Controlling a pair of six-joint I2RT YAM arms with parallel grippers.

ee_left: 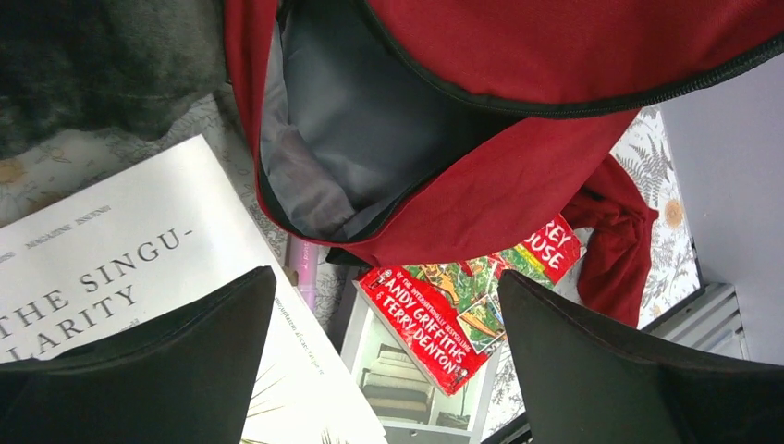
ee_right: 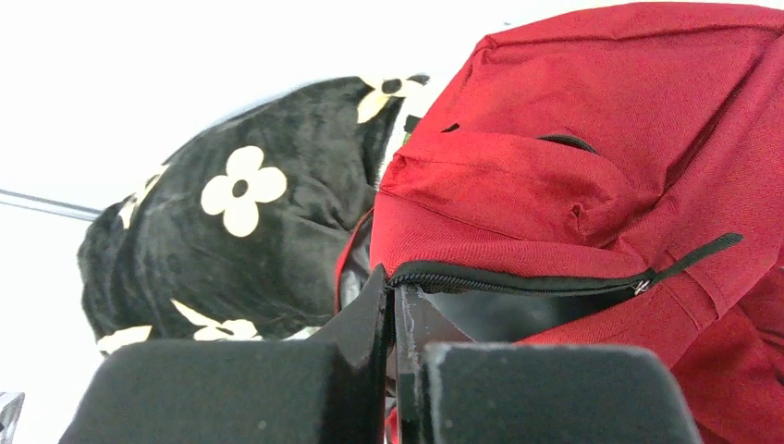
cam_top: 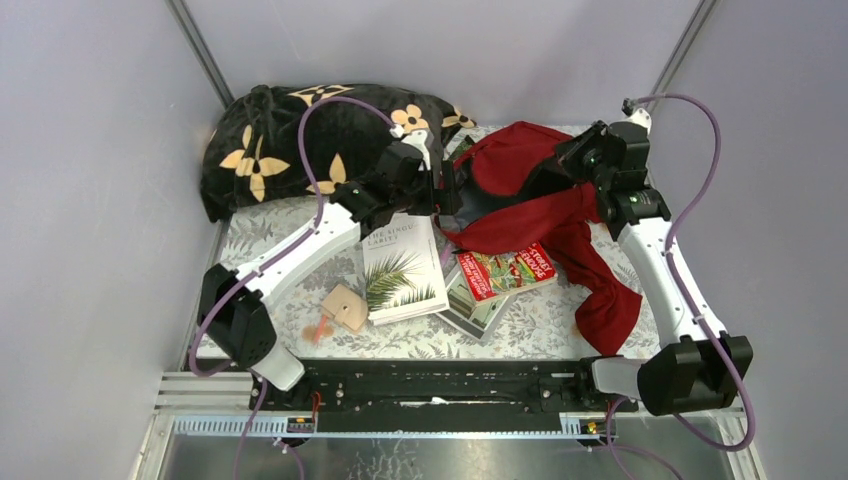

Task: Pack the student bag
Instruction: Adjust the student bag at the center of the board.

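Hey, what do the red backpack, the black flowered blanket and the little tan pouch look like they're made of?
The student bag looks like woven synthetic fabric, maybe nylon or polyester, with a fine weave and slight sheen. The blanket is plush fleece-like pile, fuzzy and matte. The pouch is probably leather or imitation leather, pale tan, though it is small.

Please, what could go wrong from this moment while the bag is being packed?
1. The right gripper pinches only the zipper edge of the student bag; the fabric may slip out, and the mouth could fall shut.
2. The bag's lower lip appears to overlap the red book, so lifting that book might drag the bag.
3. The red garment lies beside that book and could be caught by mistake.
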